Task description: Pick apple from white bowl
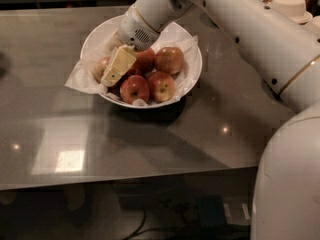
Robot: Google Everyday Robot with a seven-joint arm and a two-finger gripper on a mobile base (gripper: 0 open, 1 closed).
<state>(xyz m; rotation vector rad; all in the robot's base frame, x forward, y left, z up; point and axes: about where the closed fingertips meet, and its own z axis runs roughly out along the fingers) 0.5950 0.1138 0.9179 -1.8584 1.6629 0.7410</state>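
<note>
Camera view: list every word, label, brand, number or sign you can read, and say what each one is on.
There is no readable text anywhere in this view.
The arm is plain white, with no logo showing.
The gripper, down inside the white bowl among the apples, carries no marking.
The bowl, its paper lining and the table are unmarked too.
</note>
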